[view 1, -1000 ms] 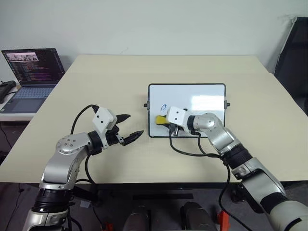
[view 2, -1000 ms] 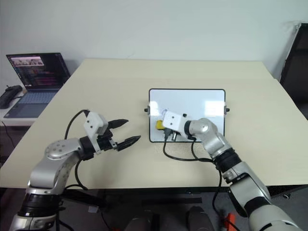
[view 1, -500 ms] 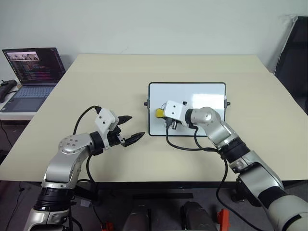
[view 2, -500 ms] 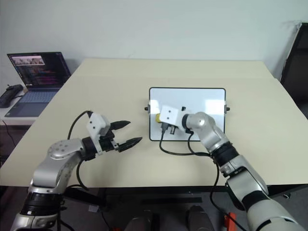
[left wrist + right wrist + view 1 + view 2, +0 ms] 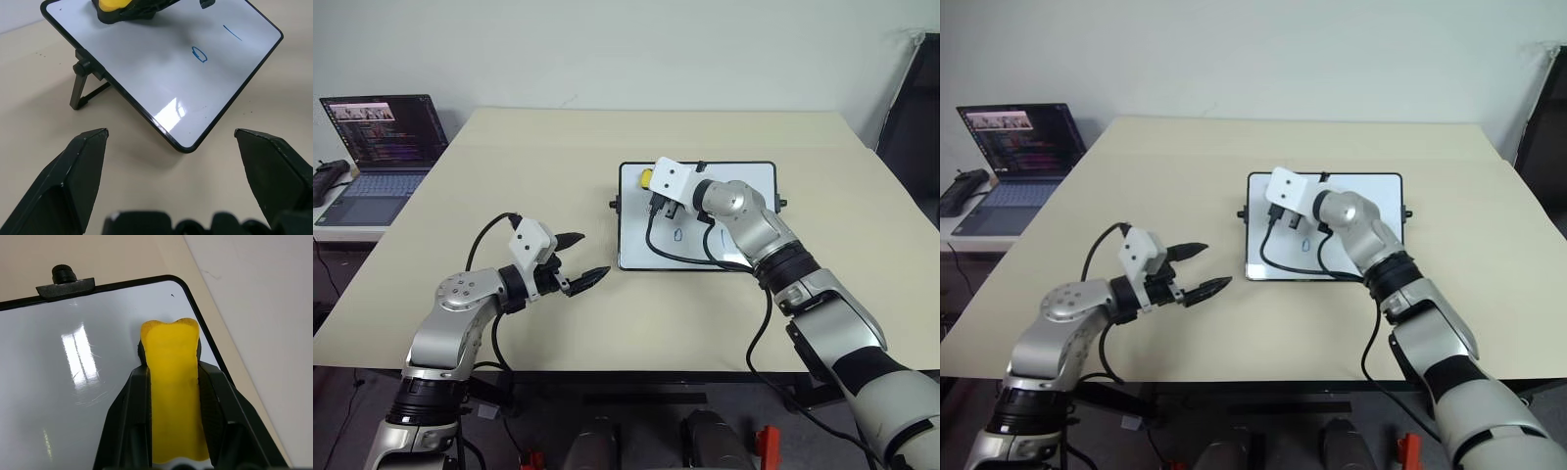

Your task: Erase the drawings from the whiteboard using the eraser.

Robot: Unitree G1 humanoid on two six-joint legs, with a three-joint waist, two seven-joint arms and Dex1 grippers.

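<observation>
The whiteboard (image 5: 744, 211) sits propped on a small stand on the beige table, right of centre. My right gripper (image 5: 649, 179) is shut on the yellow eraser (image 5: 173, 391), and the eraser's tip is at the board's far left corner. Two blue drawings show on the board: a small oval (image 5: 199, 55) and a short stroke (image 5: 232, 33). They lie nearer to me than the eraser. My left gripper (image 5: 589, 257) hovers open over the table to the left of the board, holding nothing. Its wide-spread fingers (image 5: 83, 166) point at the board's near left corner.
An open laptop (image 5: 382, 137) stands on a side table at the far left. A dark object (image 5: 915, 108) stands beyond the table's right edge. My right wrist's black cable (image 5: 656, 240) hangs over the board's left part. A black knob (image 5: 63, 273) sticks out from the board's frame.
My right gripper has carried the eraser from the board's near left area up to its far left corner. The oval and the stroke now show. The left arm has stayed put.
</observation>
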